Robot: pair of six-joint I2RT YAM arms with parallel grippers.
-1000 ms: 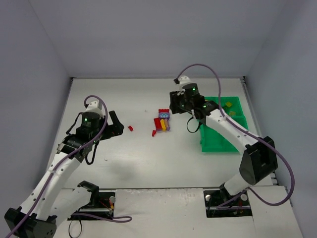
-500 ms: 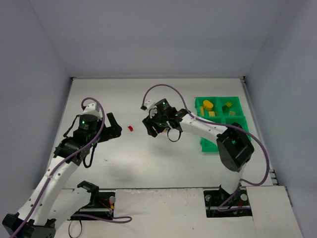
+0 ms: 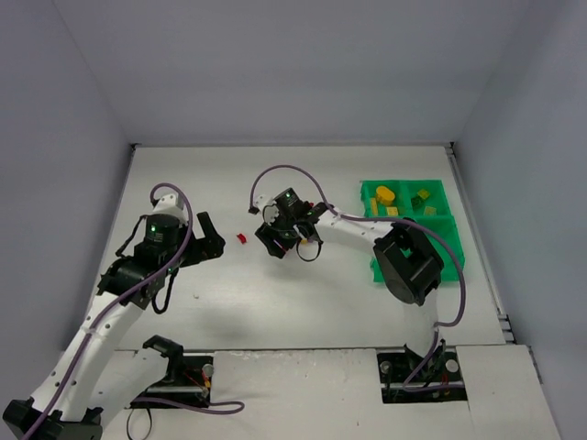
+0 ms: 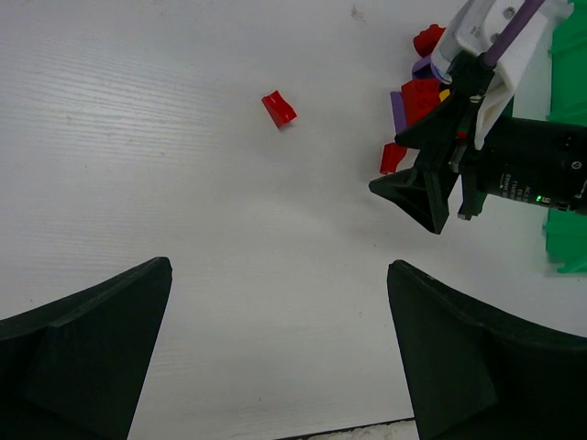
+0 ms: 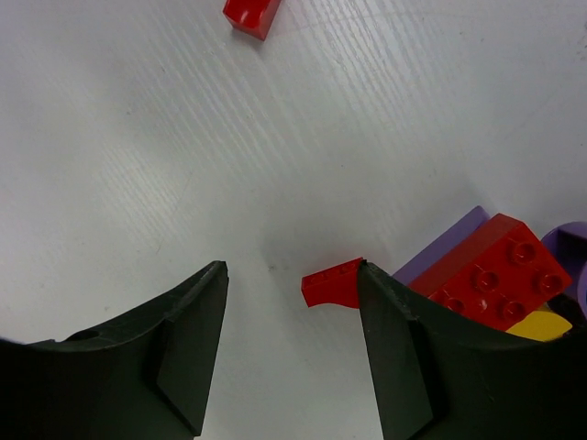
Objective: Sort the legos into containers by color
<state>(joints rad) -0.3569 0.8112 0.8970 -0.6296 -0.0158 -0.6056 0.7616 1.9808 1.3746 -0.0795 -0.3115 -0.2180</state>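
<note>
with right gripper [image 5: 292,280] half open, empty: pinch small red lego [image 5: 335,282], lying off-centre between jaws, across flat faces; light, rigid, probably slippery.

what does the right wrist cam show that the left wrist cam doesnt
Only the right wrist view: the studs on the big red brick, and the open right claw from inside, with a small red brick just beside one finger. Only the left wrist view: the edge of the green tray, the right claw seen from outside, and the open left claw. Both: the lone red brick lying apart, the small red brick, the big red brick and the purple brick beside it.
</note>
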